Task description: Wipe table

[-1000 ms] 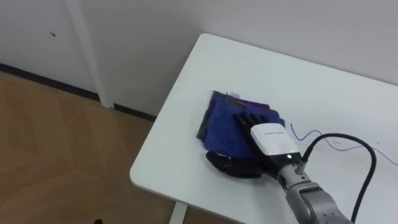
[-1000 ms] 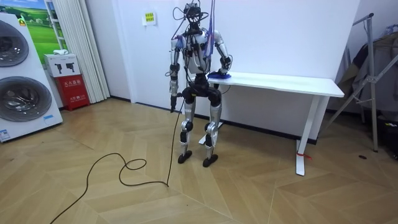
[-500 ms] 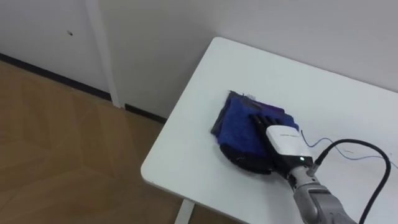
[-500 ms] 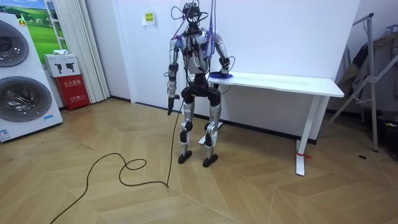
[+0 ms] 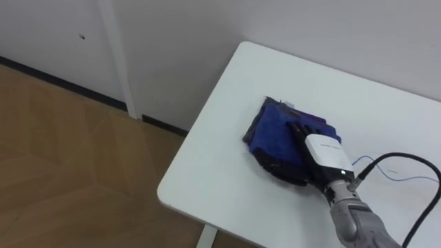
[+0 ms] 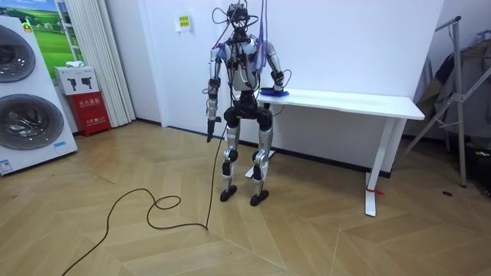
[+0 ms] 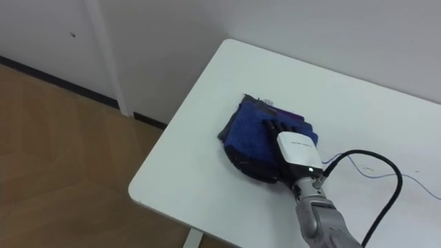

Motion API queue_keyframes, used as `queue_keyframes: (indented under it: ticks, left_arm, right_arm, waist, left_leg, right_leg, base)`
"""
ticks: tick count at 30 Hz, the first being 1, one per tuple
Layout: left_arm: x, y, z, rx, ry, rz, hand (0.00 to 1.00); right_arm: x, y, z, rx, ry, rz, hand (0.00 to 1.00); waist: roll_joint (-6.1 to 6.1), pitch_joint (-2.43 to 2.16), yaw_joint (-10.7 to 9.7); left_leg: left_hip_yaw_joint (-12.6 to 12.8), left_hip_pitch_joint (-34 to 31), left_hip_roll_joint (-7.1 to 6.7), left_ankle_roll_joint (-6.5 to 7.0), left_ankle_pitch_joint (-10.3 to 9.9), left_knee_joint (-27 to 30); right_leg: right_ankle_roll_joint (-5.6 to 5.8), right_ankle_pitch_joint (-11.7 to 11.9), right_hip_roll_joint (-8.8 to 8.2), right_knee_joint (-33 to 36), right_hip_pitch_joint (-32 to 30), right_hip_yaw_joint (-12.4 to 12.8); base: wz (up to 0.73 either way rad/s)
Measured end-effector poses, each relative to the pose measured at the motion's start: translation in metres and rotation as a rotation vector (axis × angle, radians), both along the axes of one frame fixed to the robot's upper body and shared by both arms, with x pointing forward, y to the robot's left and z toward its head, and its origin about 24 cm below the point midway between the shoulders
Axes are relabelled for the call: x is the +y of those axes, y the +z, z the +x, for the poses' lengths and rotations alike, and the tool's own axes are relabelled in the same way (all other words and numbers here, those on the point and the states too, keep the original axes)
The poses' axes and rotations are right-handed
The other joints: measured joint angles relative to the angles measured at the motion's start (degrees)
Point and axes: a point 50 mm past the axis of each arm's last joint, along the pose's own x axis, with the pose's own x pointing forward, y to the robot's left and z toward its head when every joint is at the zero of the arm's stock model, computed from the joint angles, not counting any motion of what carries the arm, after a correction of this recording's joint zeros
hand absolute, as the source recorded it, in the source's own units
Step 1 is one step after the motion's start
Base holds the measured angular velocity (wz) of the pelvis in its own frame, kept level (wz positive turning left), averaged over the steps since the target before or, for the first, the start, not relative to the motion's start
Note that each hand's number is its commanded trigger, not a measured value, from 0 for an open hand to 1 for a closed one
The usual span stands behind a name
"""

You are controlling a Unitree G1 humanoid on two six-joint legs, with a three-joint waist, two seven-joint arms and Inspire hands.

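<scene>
Cloth [image 5: 275,131], blue and folded, lies flat on the white table [image 5: 220,179], near the corner by the wall. My right hand [image 5: 318,153] rests on top of it, palm down, with the fingers straight and laid flat against the fabric, pressing it to the tabletop. The cloth sticks out beyond my fingertips and on the side toward the table's end. Near my wrist a thin blue pen mark [image 7: 367,167] runs across the white surface. I stand upright at the table's end, on the room view's left of it, and my left hand [image 6: 209,124] hangs beside my hip. Well apart, at the room view's left edge, stands a washing machine [image 6: 23,100].
</scene>
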Motion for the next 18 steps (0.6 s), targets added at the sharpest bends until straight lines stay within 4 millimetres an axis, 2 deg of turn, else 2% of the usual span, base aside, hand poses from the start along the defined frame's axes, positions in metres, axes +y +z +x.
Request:
queue_keyframes:
  ticks: [9, 10, 12, 16, 18]
  left_arm:
    - [-0.001, 0.000, -0.001, 0.016, 0.006, -0.003, 0.00]
    - [-0.001, 0.000, -0.002, 0.019, 0.007, -0.002, 0.00]
    - [-0.001, 0.000, -0.002, 0.024, 0.008, -0.003, 0.00]
    - [-0.002, -0.001, -0.002, 0.026, 0.008, -0.013, 0.00]
    - [-0.002, -0.001, -0.002, 0.032, 0.001, -0.012, 0.00]
  right_arm:
    - [-0.002, 0.000, 0.003, 0.004, -0.013, -0.004, 0.00]
    - [-0.002, 0.000, 0.003, 0.004, -0.013, -0.004, 0.05]
    - [-0.002, 0.000, 0.003, 0.005, -0.013, -0.008, 1.00]
    - [-0.004, 0.001, 0.004, -0.006, -0.019, -0.020, 1.00]
    - [-0.006, 0.007, 0.012, -0.033, -0.025, -0.037, 1.00]
  waist:
    - [1.00, -0.12, 0.01]
    - [1.01, -0.12, 0.05]
    - [1.01, -0.13, 0.09]
    - [1.00, -0.14, 0.04]
    - [0.97, -0.16, 0.07]
  left_leg:
    - [0.03, -0.03, 0.00, 0.05, -0.04, -0.15]
    - [0.04, -0.03, 0.00, 0.05, -0.04, -0.14]
    - [0.05, -0.01, -0.01, 0.05, -0.03, -0.11]
    - [-0.17, 0.13, -0.07, 0.06, -0.03, 0.43]
    - [-0.13, 0.16, -0.08, 0.06, -0.03, 0.47]
  right_leg:
    - [0.00, 0.00, -0.03, 0.05, 0.08, -0.10]
    - [0.00, 0.00, -0.05, 0.06, 0.08, -0.12]
    - [0.00, 0.00, -0.05, 0.11, 0.09, -0.11]
    - [0.00, 0.00, -0.12, 0.08, 0.44, -0.35]
    - [0.00, 0.00, -0.11, 0.11, 0.40, -0.18]
  base:
    - [0.00]
    - [0.00]
    - [0.00]
    - [0.02]
    - [0.00]
